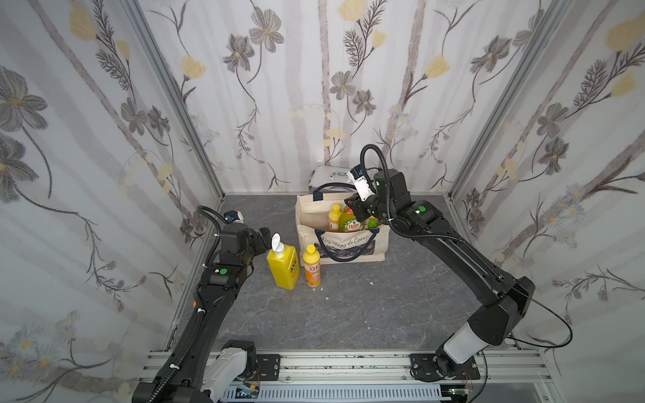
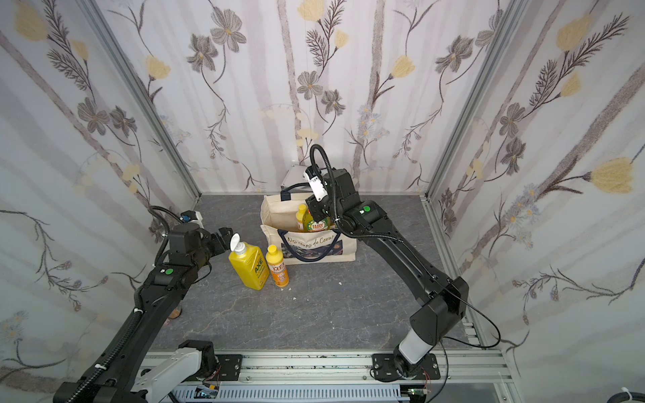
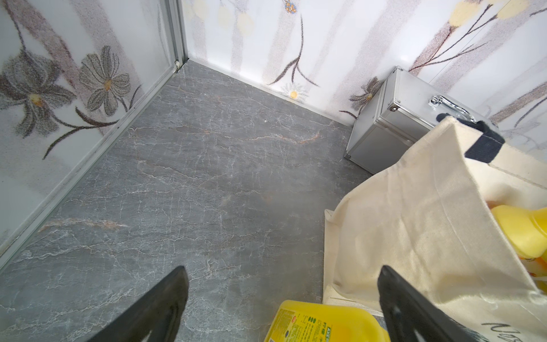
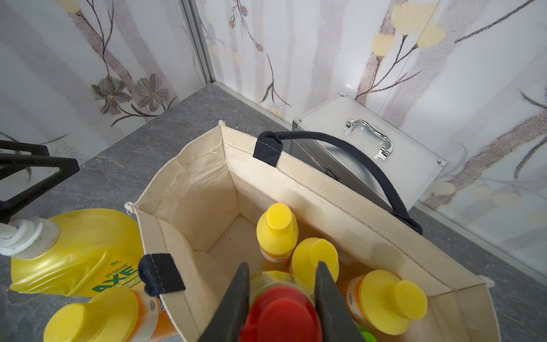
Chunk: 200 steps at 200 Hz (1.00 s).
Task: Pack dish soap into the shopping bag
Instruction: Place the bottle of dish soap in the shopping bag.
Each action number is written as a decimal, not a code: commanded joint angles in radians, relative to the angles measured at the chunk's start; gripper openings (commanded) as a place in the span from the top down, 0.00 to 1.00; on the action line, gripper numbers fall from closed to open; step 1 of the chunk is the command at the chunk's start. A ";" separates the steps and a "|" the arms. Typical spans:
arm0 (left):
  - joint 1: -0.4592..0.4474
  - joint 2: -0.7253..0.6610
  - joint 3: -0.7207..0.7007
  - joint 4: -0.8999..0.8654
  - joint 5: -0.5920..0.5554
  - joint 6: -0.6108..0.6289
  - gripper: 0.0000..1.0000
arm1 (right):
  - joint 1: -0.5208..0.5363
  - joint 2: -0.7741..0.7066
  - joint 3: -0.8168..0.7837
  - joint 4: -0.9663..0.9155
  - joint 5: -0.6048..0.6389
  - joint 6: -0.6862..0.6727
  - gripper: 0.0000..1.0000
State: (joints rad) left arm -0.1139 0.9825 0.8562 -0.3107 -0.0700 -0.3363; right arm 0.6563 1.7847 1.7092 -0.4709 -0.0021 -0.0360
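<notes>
Top views: right tool (image 1: pixel 350 208) pinching Fairy bottle (image 1: pixel 350 223) at neck, bottle upright, low in tote (image 1: pixel 305 225) mouth; I judge straight drop remains. Pump bottle (image 1: pixel 283 267), orange bottle (image 1: pixel 311 268) stand on counter (image 1: pixel 349 314) beside tote, nearest left tool (image 1: pixel 264 234).
Left wrist: left tool spread, empty, pump bottle close.
Right wrist: red cap (image 4: pixel 281 316) between pressed fingers (image 4: pixel 328 299); three yellow-capped orange bottles (image 4: pixel 318 254), green cap (image 4: pixel 367 337) already inside tote.

The cream tote (image 1: pixel 307 244) stands open and upright, with three yellow-capped orange bottles (image 4: pixel 276 234) and the red-capped Fairy bottle (image 4: pixel 281 311) inside. The yellow pump bottle (image 1: pixel 283 265) and a fourth orange bottle (image 1: pixel 311 268) stand on the tabletop (image 1: pixel 349 314) just beside it.
</notes>
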 commanded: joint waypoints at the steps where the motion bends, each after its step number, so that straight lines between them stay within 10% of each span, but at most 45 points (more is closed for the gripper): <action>1: 0.001 0.001 -0.002 0.020 0.001 0.001 0.00 | -0.010 0.001 -0.033 0.179 -0.049 0.030 1.00; 200: 0.001 -0.002 -0.002 0.018 -0.005 0.002 0.00 | -0.021 0.079 -0.265 0.357 -0.089 0.089 1.00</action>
State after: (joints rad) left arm -0.1139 0.9825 0.8524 -0.3107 -0.0700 -0.3359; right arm 0.6346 1.8595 1.4452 -0.2451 -0.0772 0.0376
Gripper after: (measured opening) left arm 0.997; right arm 0.272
